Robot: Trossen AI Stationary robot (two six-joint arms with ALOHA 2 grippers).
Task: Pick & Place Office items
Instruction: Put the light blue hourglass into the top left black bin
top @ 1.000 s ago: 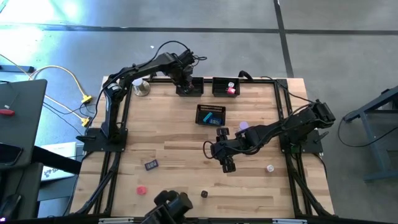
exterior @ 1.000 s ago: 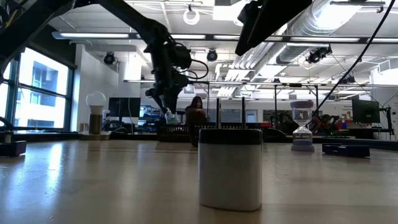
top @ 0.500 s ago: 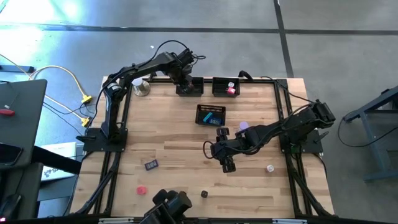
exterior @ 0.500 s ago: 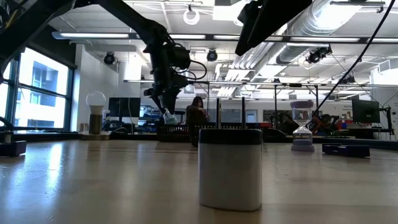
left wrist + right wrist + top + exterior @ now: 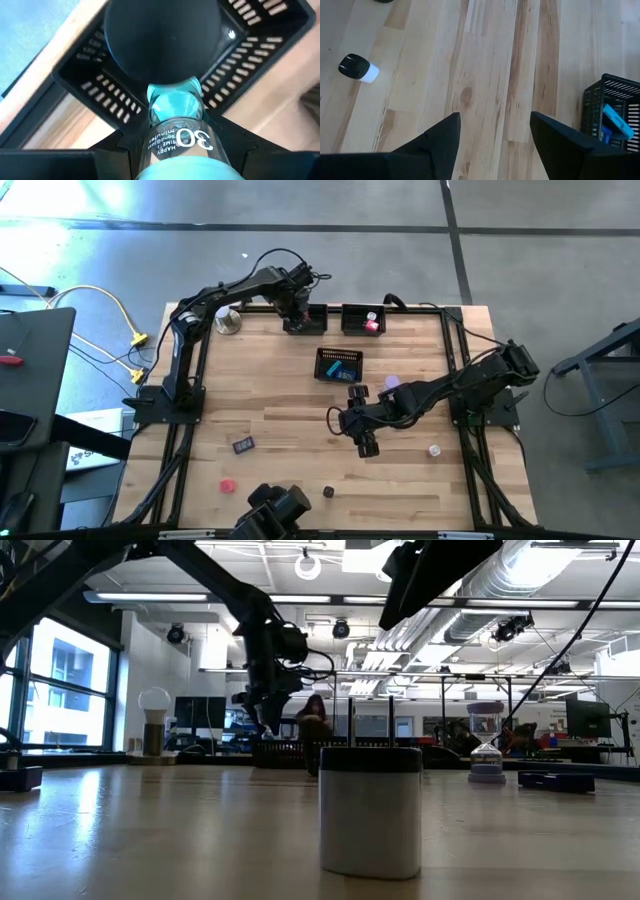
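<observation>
Left gripper (image 5: 172, 150): closed on a teal sand timer (image 5: 175, 122) — held over the back-left mesh tray (image 5: 260, 55).
Right gripper (image 5: 492, 135): fingers apart, holding nothing — over bare table (image 5: 485, 60), in front of the middle tray (image 5: 339, 364).
Small white-and-black roll (image 5: 359, 68): on the wood, well apart from the middle tray.

Black mesh tray (image 5: 339, 364) sat just 12 o'clock of table centre, two more black mesh trays (image 5: 303, 319) (image 5: 363, 319) along the 12 o'clock edge. Dark rectangular block (image 5: 243, 445) lay toward 8 o'clock; red disc (image 5: 228, 485) and small black roll (image 5: 328, 492) near the 6 o'clock edge.
</observation>
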